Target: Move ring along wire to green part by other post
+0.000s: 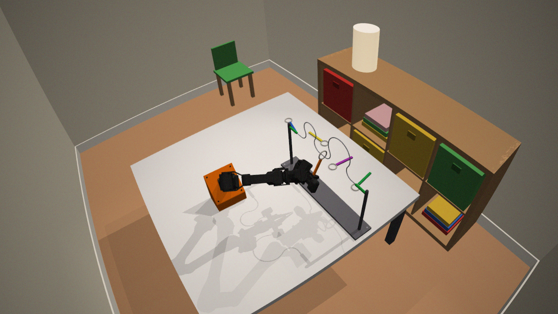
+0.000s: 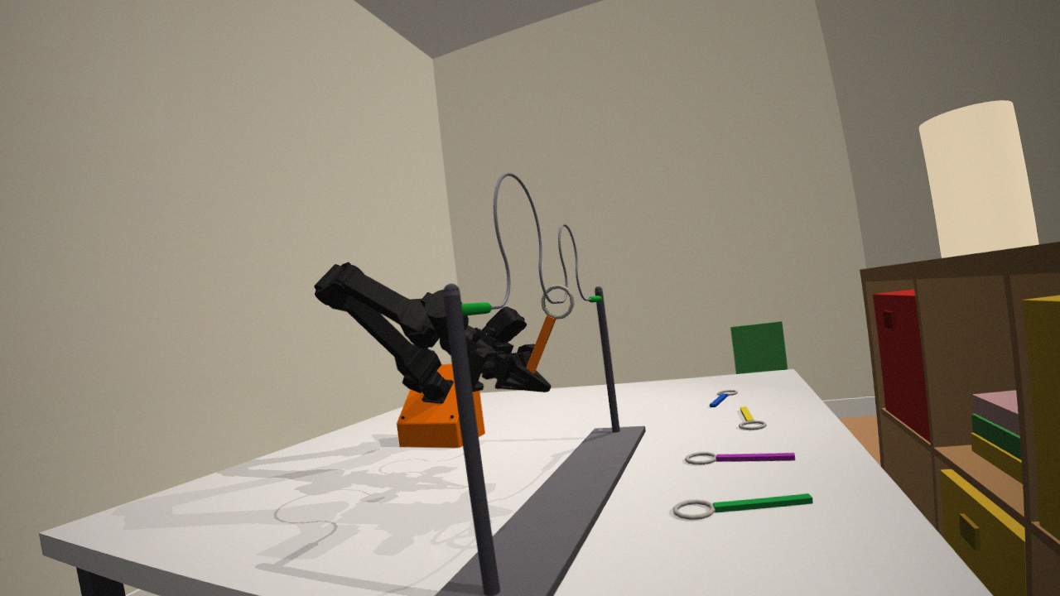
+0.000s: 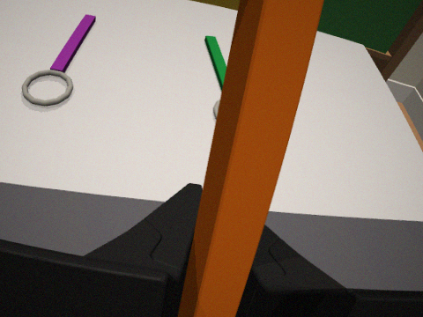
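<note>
My gripper (image 1: 315,176) (image 2: 532,368) (image 3: 204,199) is shut on the orange handle (image 1: 318,165) (image 2: 542,342) (image 3: 260,110), near its lower end. The handle slants up to the ring (image 2: 572,304), which is upright around the low dip of the grey wire (image 2: 508,175) between its two humps. Whether ring and wire touch is too small to tell. The wrist view shows neither. One green part (image 1: 360,189) (image 2: 475,308) is at the near post (image 1: 362,210) (image 2: 470,444); the other green part (image 1: 293,129) (image 2: 595,299) is at the far post (image 1: 290,144) (image 2: 607,362).
The dark base plate (image 1: 335,209) (image 2: 570,497) joins the posts. Beyond it lie a purple-handled ring (image 1: 344,160) (image 2: 754,457) (image 3: 75,41), a green one (image 1: 364,178) (image 2: 763,503) (image 3: 215,55), a yellow one (image 2: 746,413) and a blue one (image 2: 719,400). A shelf (image 1: 421,105) stands behind the table.
</note>
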Action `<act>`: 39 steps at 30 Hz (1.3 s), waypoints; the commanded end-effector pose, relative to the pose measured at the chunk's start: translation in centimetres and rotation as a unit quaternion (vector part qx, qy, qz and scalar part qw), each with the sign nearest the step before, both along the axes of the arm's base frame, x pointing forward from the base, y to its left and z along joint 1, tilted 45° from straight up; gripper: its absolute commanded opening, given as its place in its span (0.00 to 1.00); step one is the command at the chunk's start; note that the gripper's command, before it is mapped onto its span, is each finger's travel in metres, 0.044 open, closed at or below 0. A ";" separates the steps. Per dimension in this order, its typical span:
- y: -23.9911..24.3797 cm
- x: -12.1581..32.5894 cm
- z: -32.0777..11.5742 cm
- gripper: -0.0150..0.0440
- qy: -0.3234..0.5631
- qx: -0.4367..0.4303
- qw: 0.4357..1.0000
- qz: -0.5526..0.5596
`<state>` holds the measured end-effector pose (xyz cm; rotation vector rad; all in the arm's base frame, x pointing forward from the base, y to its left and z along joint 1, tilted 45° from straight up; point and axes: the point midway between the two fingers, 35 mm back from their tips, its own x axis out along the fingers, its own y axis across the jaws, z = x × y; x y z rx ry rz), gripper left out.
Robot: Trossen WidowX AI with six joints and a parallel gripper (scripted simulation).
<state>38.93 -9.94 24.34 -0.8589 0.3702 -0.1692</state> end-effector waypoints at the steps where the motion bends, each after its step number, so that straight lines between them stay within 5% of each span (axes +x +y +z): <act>1: 0.5 -0.2 -0.6 0.00 0.001 0.010 1.000 -0.001; 19: 2.7 -0.6 -2.8 0.00 0.011 0.066 0.998 -0.001; 39: 7.9 -1.4 -5.9 0.00 0.040 0.246 0.969 -0.001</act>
